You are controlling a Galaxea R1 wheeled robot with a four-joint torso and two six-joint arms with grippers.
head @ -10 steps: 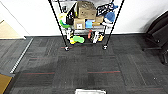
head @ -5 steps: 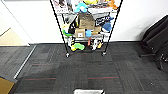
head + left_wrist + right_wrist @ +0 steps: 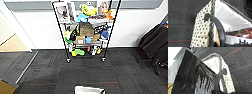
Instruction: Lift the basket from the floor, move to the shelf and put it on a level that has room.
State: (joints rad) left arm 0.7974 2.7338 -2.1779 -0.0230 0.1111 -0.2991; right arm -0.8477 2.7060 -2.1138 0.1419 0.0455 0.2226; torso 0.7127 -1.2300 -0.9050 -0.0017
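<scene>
Sitting at the near edge of the head view, the basket (image 3: pixel 89 90) is over dark floor (image 3: pixel 120 72); the shelf (image 3: pixel 86 30) stands far ahead. The grippers hold the basket; no writing is legible.

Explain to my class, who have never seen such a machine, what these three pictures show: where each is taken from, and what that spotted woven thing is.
The machine is a wheeled robot with two arms. One picture comes from a camera high on the robot, looking forward and down. It shows the shelf, a black wire rack crowded with boxes, toys and pictures, standing on the dark carpet floor by a white wall. The other two come from cameras on the arms' wrists. Both look closely at the basket: cream weave with dark dots, a dark rim, white cloth lining and a dark looped handle. Its white lining also peeks in at the lower edge of the high view. Some packaged items lie inside it. The grippers hold it.
</scene>
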